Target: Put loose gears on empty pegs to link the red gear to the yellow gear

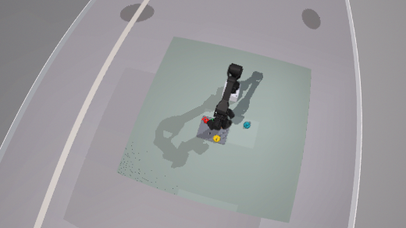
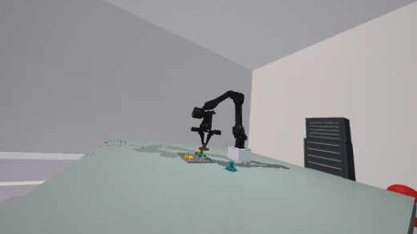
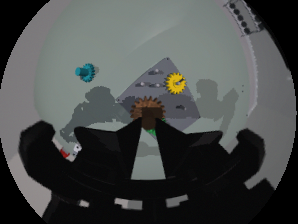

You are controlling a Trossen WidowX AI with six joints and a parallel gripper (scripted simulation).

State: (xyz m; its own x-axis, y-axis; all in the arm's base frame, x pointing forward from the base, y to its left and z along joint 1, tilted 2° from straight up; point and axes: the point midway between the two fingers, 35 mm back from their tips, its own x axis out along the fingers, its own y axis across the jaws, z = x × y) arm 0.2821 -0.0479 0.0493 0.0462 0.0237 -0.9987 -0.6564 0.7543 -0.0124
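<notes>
My gripper (image 2: 204, 145) (image 3: 148, 120) is shut on the brown gear (image 2: 204, 149) (image 3: 147, 106), holding it above the grey board (image 1: 203, 134) (image 2: 200, 161) (image 3: 192, 114). The green gear (image 2: 201, 154) (image 3: 152, 132) is on the board below and partly hidden; how flat it sits cannot be told. The red gear (image 1: 205, 119) (image 2: 196, 153) is at a board corner, hidden in the wrist view. The yellow gear (image 1: 216, 138) (image 2: 188, 157) (image 3: 175, 83) sits on its peg. Bare pegs show, one peg (image 3: 180, 107) beside the yellow gear. The teal gear (image 1: 247, 125) (image 2: 231, 168) (image 3: 89, 72) stands off the board.
The white arm base (image 2: 239, 155) stands behind the board. The arm (image 1: 227, 96) reaches over the board and hides part of it in the top view. The green table top (image 1: 273, 102) (image 2: 132, 189) carries a paler patch (image 1: 250, 139) around the teal gear.
</notes>
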